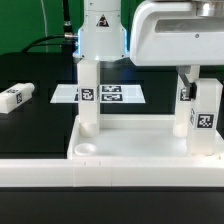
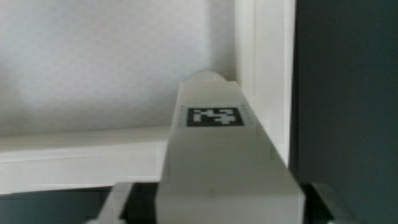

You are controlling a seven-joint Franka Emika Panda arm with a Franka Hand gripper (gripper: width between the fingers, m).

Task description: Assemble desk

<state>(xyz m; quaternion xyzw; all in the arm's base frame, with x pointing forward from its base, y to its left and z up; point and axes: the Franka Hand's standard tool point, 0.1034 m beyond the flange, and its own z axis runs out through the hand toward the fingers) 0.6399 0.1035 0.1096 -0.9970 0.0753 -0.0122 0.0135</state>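
On the black bench (image 1: 30,70), well off the tabletop (image 1: 140,150) toward the exterior view's left, a loose leg (image 1: 16,98) lies flat, its tag facing the camera.

The tabletop is a white tray at the near middle of the bench. Its near corner socket (image 1: 88,149) on the exterior view's left is a bare round hole. Just behind that socket, the left leg (image 1: 88,100) stands upright in the tabletop's far corner with its tag facing the camera. The arm (image 1: 100,30) rises behind this leg.

Behind the tabletop's far wall, the marker board (image 1: 128,95) lies flat on the bench.

At the tabletop's end on the exterior view's right, two more tagged legs stand upright close together. The outer right leg is directly under the end effector (image 1: 186,74). The outer right leg (image 1: 205,115) is nearer the camera, just beside the inner one.

In the wrist view, the outer right leg (image 2: 217,150) runs up from between the dark fingers (image 2: 121,203), over the tabletop's floor and alongside its side wall (image 2: 267,60). The fingers sit one on each side of this leg, close against it. They already pinch it.
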